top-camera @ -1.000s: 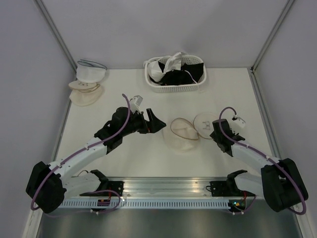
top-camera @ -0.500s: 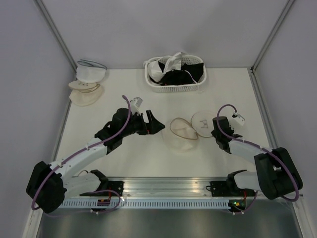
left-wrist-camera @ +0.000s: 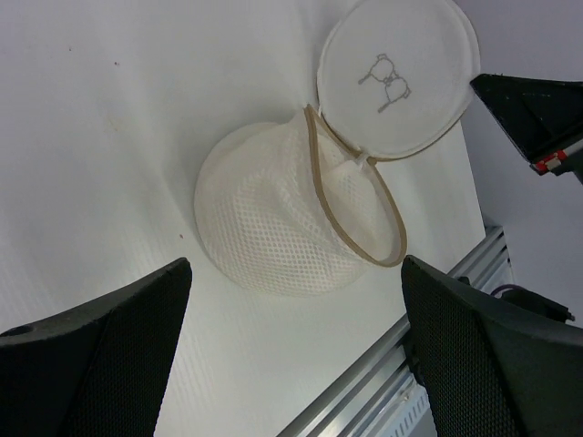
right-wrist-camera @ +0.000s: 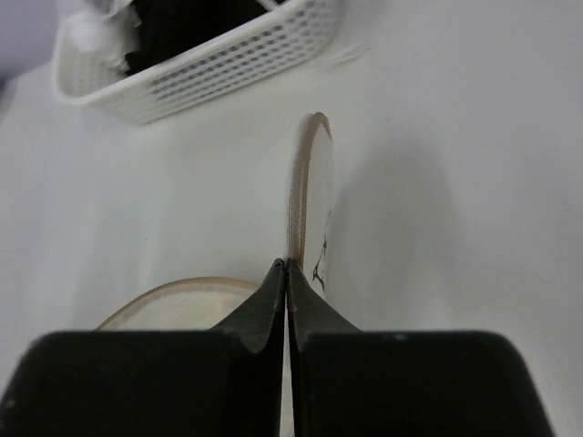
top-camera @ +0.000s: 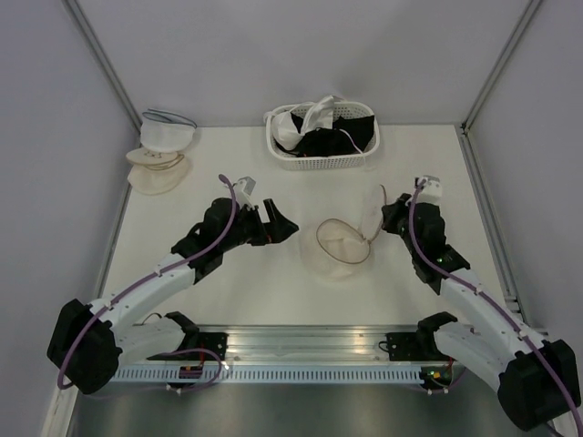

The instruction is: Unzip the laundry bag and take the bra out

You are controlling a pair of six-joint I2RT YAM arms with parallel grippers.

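1. The right hand point(top-camera: 384, 217) is pinched tight on the edge of the round lid point(left-wrist-camera: 401, 73) of the laundry bag point(top-camera: 343, 250), holding the disc on edge above the table point(top-camera: 273, 291).
2. The cream mesh pouch lies on its side near the middle of the table, between the two arms. Its tan-rimmed mouth gapes toward the right hand, and the lid joins the rim at one point only.
3. A small grey print marks the lid's flat face, as the left wrist view shows.
4. The left hand point(top-camera: 281, 223) hovers just left of the pouch, fingers spread wide, gripping nothing and clear of the mesh.
5. The bra cannot be told apart from the pale mesh in any view.
6. A white slatted basket point(top-camera: 310, 162) sits at the far edge of the table, heaped with black and white garments.
7. Stacked dome pouches point(top-camera: 159, 159) rest in the far left corner, well apart from both arms.
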